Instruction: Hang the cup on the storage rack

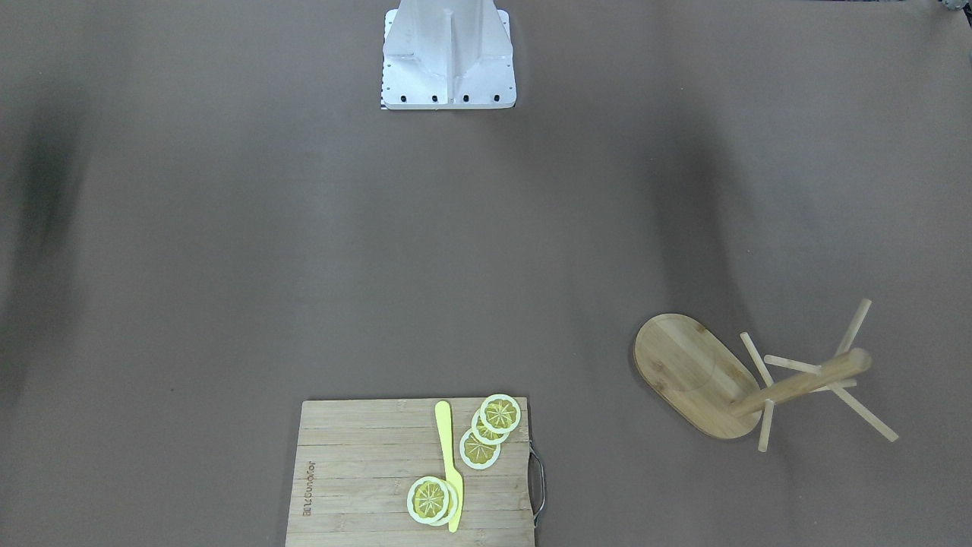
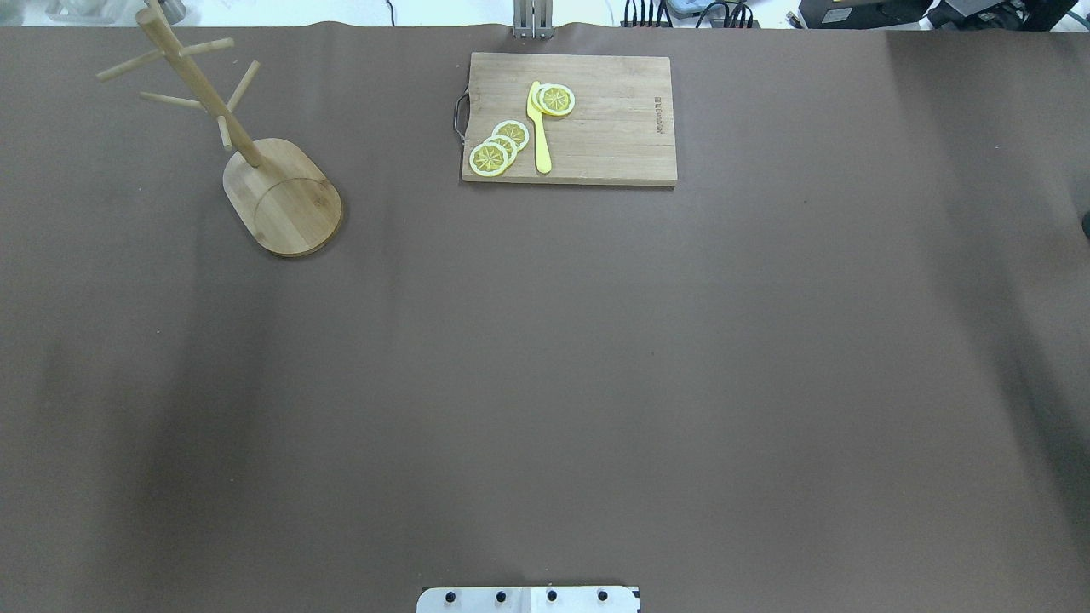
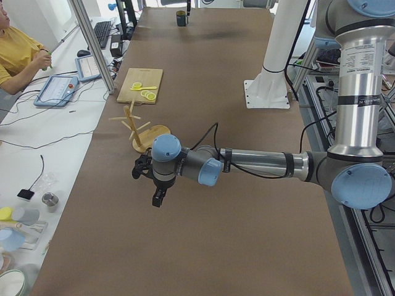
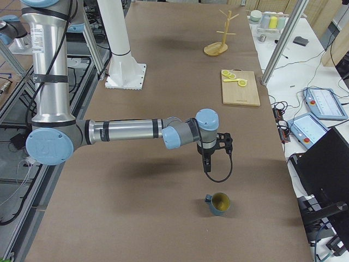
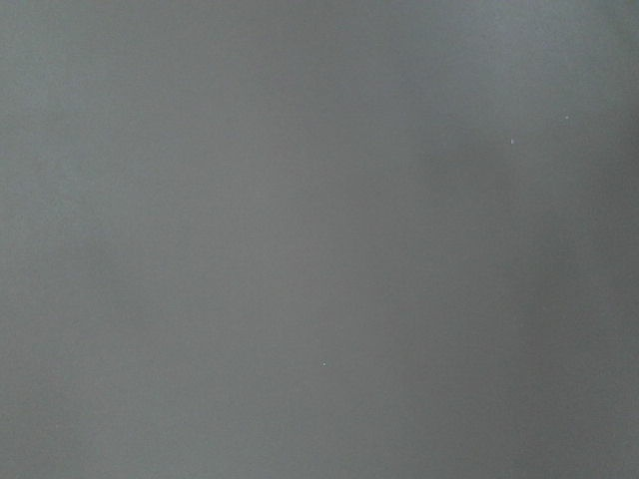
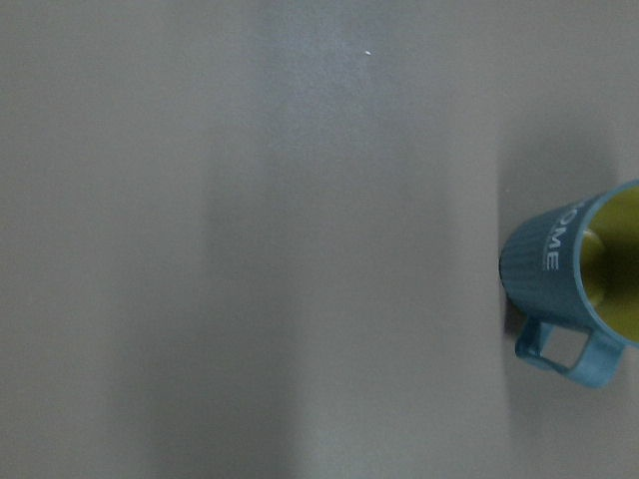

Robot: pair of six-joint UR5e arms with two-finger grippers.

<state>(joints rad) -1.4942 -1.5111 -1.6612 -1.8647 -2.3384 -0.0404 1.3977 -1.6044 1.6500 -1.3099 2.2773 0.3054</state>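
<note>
The dark teal cup (image 4: 218, 203) stands upright on the brown table near the robot's right end, yellowish inside, handle to its side. It also shows at the right edge of the right wrist view (image 6: 559, 284) and far away in the exterior left view (image 3: 181, 18). The bamboo storage rack (image 2: 281, 200) stands at the far left of the table, all pegs bare; it shows too in the front view (image 1: 695, 372). My right gripper (image 4: 206, 165) hangs above the table a little short of the cup. My left gripper (image 3: 158, 198) hovers near the rack (image 3: 141, 127). Both are open.
A slatted cutting board (image 2: 613, 128) with lemon slices (image 2: 498, 149) and a yellow knife (image 2: 539, 128) lies at the table's far middle. The robot's white base (image 1: 448, 64) is at the near edge. An operator (image 3: 18, 52) sits beside the table.
</note>
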